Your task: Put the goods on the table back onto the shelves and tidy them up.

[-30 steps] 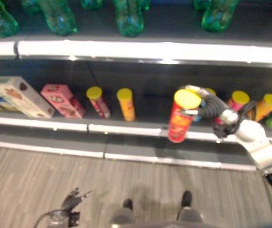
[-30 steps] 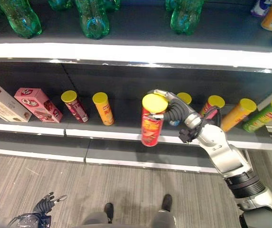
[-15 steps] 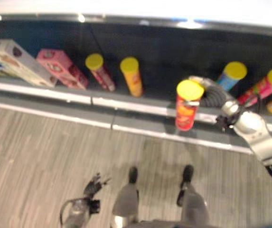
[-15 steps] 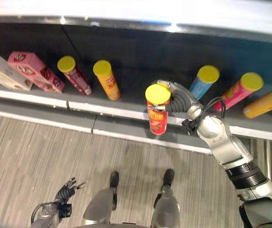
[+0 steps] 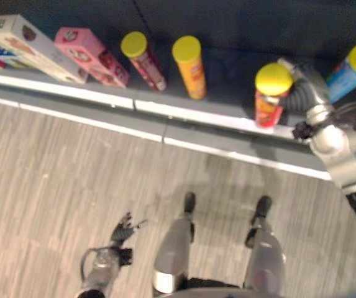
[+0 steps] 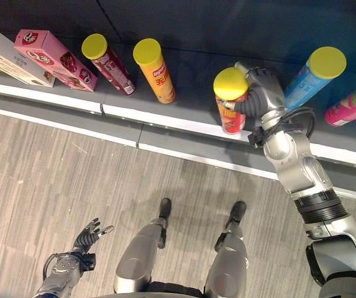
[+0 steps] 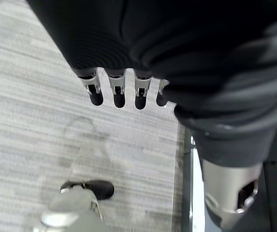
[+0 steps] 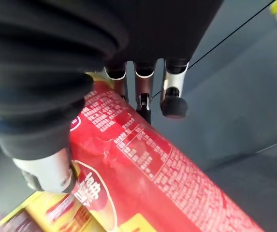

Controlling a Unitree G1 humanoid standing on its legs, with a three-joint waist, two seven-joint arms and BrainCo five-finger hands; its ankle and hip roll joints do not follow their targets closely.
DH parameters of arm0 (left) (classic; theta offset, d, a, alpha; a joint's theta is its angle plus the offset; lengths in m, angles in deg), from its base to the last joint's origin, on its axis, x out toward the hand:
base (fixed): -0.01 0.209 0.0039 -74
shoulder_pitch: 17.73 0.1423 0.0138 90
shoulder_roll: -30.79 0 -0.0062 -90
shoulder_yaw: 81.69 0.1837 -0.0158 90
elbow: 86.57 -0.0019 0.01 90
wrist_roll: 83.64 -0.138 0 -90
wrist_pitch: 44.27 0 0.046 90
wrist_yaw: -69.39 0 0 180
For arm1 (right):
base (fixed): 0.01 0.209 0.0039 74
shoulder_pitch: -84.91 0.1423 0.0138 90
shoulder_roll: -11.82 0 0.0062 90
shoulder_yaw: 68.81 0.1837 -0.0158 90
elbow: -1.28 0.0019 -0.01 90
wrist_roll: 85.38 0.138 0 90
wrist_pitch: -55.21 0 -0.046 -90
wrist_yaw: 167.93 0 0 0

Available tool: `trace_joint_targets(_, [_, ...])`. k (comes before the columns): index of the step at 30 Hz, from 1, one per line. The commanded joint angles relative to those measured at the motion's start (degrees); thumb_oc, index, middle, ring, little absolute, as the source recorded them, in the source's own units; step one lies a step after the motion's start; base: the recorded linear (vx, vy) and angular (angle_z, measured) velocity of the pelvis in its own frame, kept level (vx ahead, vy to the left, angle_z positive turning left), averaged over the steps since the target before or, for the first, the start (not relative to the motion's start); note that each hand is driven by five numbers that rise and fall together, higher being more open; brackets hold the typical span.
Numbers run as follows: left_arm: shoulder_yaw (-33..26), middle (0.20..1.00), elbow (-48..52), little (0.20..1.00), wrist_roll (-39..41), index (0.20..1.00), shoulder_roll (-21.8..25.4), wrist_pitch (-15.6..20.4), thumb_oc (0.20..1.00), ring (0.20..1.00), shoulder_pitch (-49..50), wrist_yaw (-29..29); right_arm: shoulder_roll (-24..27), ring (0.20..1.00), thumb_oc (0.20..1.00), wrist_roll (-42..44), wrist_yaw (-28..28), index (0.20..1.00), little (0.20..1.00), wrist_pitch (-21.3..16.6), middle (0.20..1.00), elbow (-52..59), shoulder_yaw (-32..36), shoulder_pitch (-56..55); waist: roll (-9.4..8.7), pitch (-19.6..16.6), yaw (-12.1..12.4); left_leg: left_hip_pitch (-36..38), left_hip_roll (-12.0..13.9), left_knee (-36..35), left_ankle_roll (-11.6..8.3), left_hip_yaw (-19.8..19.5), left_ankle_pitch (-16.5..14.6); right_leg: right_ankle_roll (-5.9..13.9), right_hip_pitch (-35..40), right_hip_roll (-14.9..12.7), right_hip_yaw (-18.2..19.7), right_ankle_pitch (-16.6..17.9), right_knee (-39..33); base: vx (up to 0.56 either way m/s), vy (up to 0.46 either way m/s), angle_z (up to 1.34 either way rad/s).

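We saw the right hand (image 6: 263, 93) curled round a red crisp tube (image 6: 230, 102) with a yellow lid, thumb on one side and fingers (image 8: 171, 104) on the other, as the right wrist view showed from close by. The tube stood upright at the near edge of the dark shelf (image 6: 196, 74), its base on or just above the shelf's pale front strip; we could not tell which.

To the right of the hand a blue tube (image 6: 311, 77) with a yellow lid stood on the shelf, and further right a pink tube (image 6: 351, 108). To the left stood an orange tube (image 6: 155, 70), then a dark red tube (image 6: 108, 64), both yellow-lidded, then a pink box (image 6: 53, 60) and a cream box (image 5: 31, 48) at the far left.

The left hand (image 6: 91, 234) hung low over the grey striped floor (image 6: 53, 174), fingers relaxed and spread, holding nothing.
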Motion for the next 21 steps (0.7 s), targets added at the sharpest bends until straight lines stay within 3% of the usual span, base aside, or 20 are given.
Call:
trace_joint_targets(1, [3.99,1.0,1.38,1.0,1.7,1.0,4.59,1.63,1.0,1.0,2.74,-1.53,-1.52,0.2,0.2,-1.06,-6.26,0.2,0.2,-0.76,0.2,2.16,2.07,3.94,-0.81,-4.82,0.82,-3.37,2.64,-0.47,-1.18,-0.46,0.58,3.22,-2.38,-5.44,4.84,-8.19,9.45,-0.04,0.011,0.03])
trace_joint_targets(21, [6.77,1.0,2.93,1.0,1.87,1.0,5.19,2.37,1.0,1.0,1.11,-2.27,-1.58,0.2,0.2,-2.56,-11.31,0.2,0.2,1.21,0.2,-4.55,-0.22,10.15,1.41,-3.57,1.87,-6.94,0.9,-0.69,-1.09,-1.46,1.65,3.48,-4.73,-6.47,4.67,-7.45,9.02,-0.01,0.002,0.03])
